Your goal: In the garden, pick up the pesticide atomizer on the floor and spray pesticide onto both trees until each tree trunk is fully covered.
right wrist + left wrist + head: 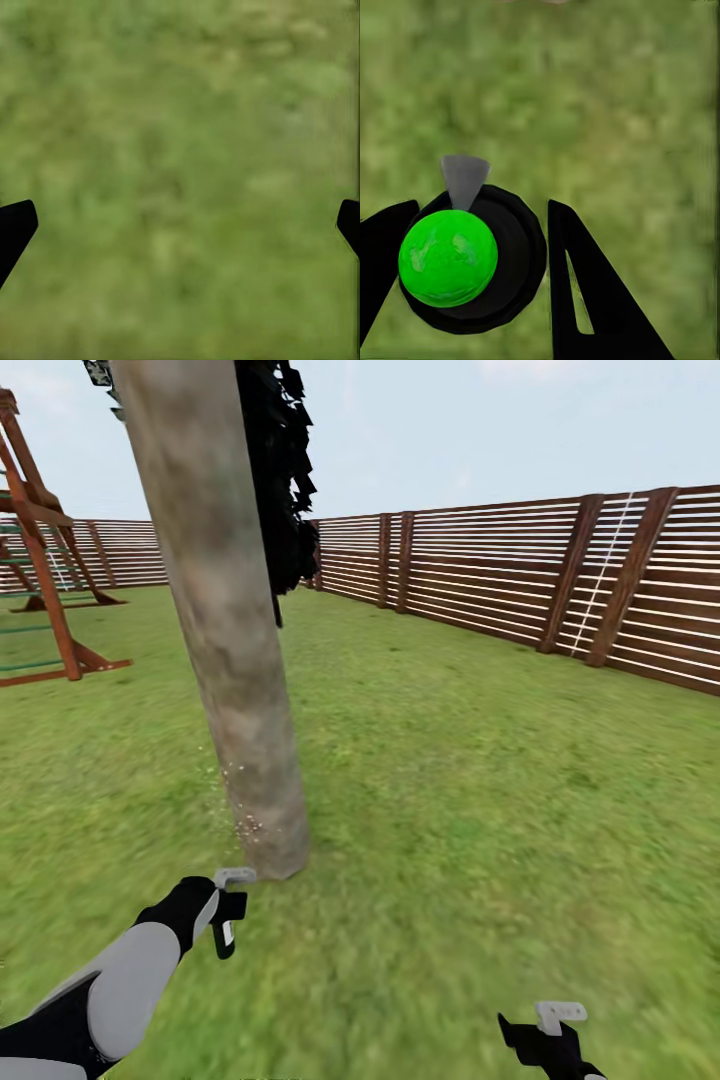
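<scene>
Big lawn (480, 780) with a slatted fence (520, 575) along its far edge and a wooden play frame (40, 560) off left. One thick tree trunk (225, 620) stands right ahead, pale specks near its base. Left claw (228, 908) is pinching the sprayer (472, 259) just short of the trunk. Right claw (555, 1028) is spread wide over grass.

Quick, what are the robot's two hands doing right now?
Left gripper: closed on the pesticide atomizer.
Right gripper: open, holding nothing.
</scene>
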{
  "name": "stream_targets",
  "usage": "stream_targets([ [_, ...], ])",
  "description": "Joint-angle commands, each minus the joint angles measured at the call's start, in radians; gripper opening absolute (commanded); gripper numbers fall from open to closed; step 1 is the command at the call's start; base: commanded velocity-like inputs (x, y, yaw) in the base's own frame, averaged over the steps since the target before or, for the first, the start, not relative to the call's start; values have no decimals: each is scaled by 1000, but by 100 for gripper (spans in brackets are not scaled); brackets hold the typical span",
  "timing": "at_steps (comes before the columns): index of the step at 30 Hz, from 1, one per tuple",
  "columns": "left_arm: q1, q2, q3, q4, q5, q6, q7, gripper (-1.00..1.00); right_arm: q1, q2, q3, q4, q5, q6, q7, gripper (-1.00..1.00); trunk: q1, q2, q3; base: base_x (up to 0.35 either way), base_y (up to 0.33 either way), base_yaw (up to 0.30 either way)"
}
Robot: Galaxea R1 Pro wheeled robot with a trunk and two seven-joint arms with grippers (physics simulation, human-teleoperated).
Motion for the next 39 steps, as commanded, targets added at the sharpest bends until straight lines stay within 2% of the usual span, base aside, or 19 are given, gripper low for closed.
stream_targets([
  [1,0,-2,0,0,-1,-2,0,-100,0,0,0,0,0,0,0,100,0,0,0,0,-279,260],
  [7,1,-5,-1,-4,0,-13,-1,-100,0,0,0,0,0,0,0,100,0,0,0,0,-238,268],
  [11,-1,-11,1,-35,1,-60,-3,-100,0,-1,0,-1,0,0,0,100,0,0,0,0,-13,34],
  [12,0,-9,0,-64,2,-61,-2,-100,0,-1,0,-1,0,0,0,100,0,0,0,0,-1,4],
  [14,0,3,-4,-201,1,-50,-11,-100,0,-1,0,-2,0,0,0,100,0,0,0,0,0,0],
  [15,0,-1,-9,-219,0,-49,-11,-100,0,-1,0,-2,0,0,0,100,0,0,0,0,0,0],
  [16,0,-5,-17,-220,-1,-48,-10,-100,0,-1,0,-2,0,0,0,100,0,0,0,0,0,0],
  [17,1,-11,-41,-218,0,-48,-11,-100,0,-3,0,-2,0,0,0,100,0,0,0,0,0,0],
  [18,1,-37,-88,-217,0,-48,-12,-100,0,-7,0,-1,1,0,0,100,0,0,0,0,0,0],
  [19,1,-56,-120,-217,1,-47,-13,-100,2,-8,0,0,1,0,0,100,0,0,0,0,0,0],
  [21,1,-83,-141,-216,3,-43,-13,-100,8,-10,0,-2,0,-1,0,100,0,0,0,0,0,0],
  [23,1,-92,-143,-222,6,-42,-13,-100,11,-10,0,-3,0,-1,0,100,0,0,0,0,0,0],
  [26,2,-84,-138,-231,9,-41,-13,-100,12,-10,0,-2,0,-2,-1,100,0,0,0,0,0,0],
  [27,1,-71,-137,-234,9,-39,-13,-100,12,-10,0,-2,0,-2,-1,100,0,0,0,0,0,0],
  [30,0,-5,-128,-237,17,-33,-19,-100,12,-9,0,-2,0,-1,0,100,0,0,0,0,0,0],
  [31,0,4,-125,-238,26,-33,-21,-100,12,-7,0,-2,0,-1,0,100,0,0,0,0,0,0],
  [36,0,-10,-125,-235,39,-34,-25,-100,12,-3,0,-2,0,0,0,100,0,0,0,0,0,0],
  [39,-5,-59,-126,-238,39,-32,-27,-100,12,-3,0,-2,0,0,0,100,0,0,0,0,0,0],
])
